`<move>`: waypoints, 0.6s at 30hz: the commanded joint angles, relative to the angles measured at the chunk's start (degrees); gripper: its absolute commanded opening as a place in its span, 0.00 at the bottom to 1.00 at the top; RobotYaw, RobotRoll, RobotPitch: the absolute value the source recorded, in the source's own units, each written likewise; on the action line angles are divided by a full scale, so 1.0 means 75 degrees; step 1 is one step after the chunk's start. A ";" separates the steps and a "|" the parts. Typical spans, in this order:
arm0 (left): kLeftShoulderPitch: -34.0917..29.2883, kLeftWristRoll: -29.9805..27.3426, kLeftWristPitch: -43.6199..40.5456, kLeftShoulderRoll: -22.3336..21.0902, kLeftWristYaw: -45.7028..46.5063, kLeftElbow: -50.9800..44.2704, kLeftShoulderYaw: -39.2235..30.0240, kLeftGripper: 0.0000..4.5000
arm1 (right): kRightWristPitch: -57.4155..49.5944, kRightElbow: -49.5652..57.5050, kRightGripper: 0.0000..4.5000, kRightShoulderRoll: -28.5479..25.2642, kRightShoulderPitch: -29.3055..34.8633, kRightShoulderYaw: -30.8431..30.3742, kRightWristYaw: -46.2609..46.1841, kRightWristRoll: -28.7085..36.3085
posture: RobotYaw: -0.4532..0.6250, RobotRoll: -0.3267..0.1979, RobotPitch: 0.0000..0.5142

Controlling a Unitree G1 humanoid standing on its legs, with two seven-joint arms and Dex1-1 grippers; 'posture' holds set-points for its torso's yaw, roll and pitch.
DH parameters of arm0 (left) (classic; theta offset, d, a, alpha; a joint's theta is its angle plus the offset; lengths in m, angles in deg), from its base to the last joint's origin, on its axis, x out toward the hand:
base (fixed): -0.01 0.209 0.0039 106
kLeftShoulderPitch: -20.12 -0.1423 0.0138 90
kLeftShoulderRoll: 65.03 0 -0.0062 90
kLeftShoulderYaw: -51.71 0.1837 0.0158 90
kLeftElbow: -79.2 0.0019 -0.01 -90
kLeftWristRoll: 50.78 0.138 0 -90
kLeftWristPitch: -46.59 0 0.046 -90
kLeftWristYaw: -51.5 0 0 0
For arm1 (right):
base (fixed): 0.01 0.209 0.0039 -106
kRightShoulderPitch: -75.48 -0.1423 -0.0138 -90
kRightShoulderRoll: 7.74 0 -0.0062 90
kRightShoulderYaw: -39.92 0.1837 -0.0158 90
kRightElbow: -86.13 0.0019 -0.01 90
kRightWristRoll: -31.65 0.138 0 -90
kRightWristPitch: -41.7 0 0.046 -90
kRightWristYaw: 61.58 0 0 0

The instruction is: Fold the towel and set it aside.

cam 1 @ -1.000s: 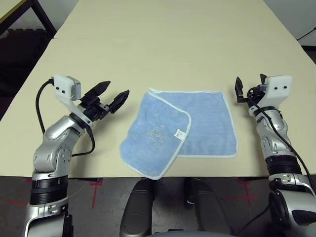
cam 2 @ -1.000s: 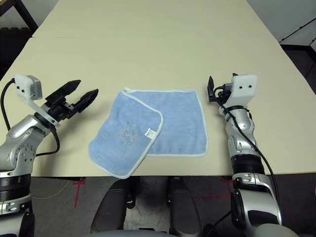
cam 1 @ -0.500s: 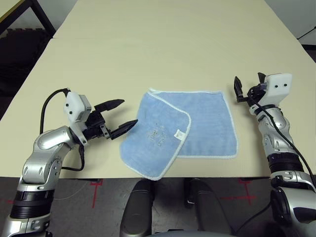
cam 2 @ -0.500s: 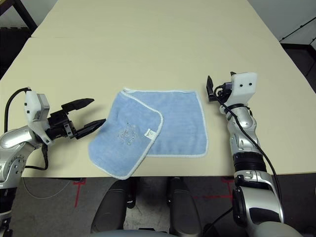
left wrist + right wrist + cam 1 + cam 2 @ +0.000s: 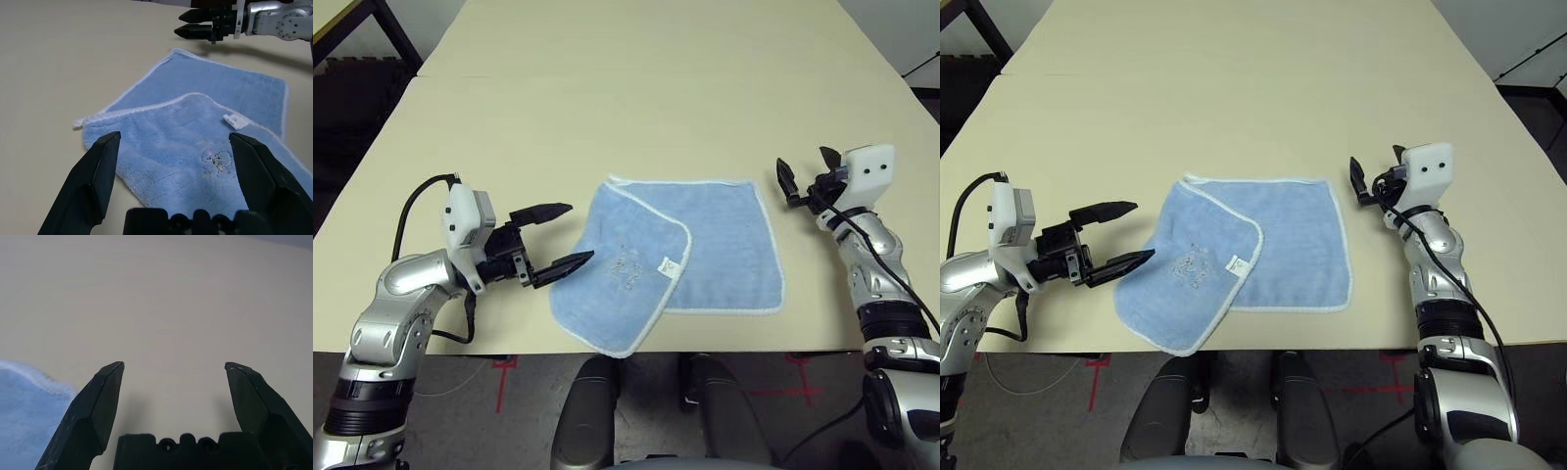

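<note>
Towel (image 5: 680,257) lying flat at centre of the head view, near the front edge of the table (image 5: 636,88). Partly folded: lower-left flap turned over diagonally onto the rest, white tag (image 5: 671,263) and dark motif (image 5: 626,262) facing up on that flap. White edging all round.

Left gripper (image 5: 563,235) at lower left of the head view, pointing right toward the towel's left edge. Jaws spread wide, nothing between them. Lower fingertip just beside the flap's left edge; held above it, not touching. In the left wrist view, folded flap lying between and just past the two black fingers (image 5: 93,176), tag at right of centre, motif below it.

Right gripper (image 5: 808,172) at right of the head view, level with the towel's upper-right corner, near it but apart. Jaws wide, empty. In the right wrist view, bare table between the fingers, a strip of towel at the lower left behind the left finger (image 5: 93,406).
</note>
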 commanded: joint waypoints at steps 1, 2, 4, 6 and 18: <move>0.0005 -0.0006 -0.0016 -0.0011 -0.0009 -0.0147 0.0049 1.00 | -0.1255 0.0696 1.00 -0.0346 0.0092 -0.0138 0.0799 0.0475 | 0.49 0.62 0.39; -0.0006 0.0017 -0.0006 -0.0009 -0.0020 -0.0137 0.0073 1.00 | -0.1709 0.0873 1.00 -0.0430 0.0072 -0.0134 0.0975 0.0644 | 0.49 0.62 0.39; -0.0008 0.0028 -0.0002 0.0006 -0.0023 -0.0140 0.0098 1.00 | -0.2415 0.1203 1.00 -0.0584 0.0053 -0.0152 0.1286 0.0895 | 0.49 0.62 0.39; 0.0024 0.0030 -0.0004 0.0020 -0.0025 -0.0133 0.0120 1.00 | -0.2914 0.1418 1.00 -0.0729 0.0052 -0.0250 0.1518 0.0963 | 0.48 0.62 0.39; 0.0272 -0.0124 0.0353 0.0131 -0.0180 -0.0173 -0.0107 1.00 | -0.3929 0.1326 1.00 -0.0979 -0.0250 -0.0648 0.2091 0.0848 | 0.49 0.62 0.39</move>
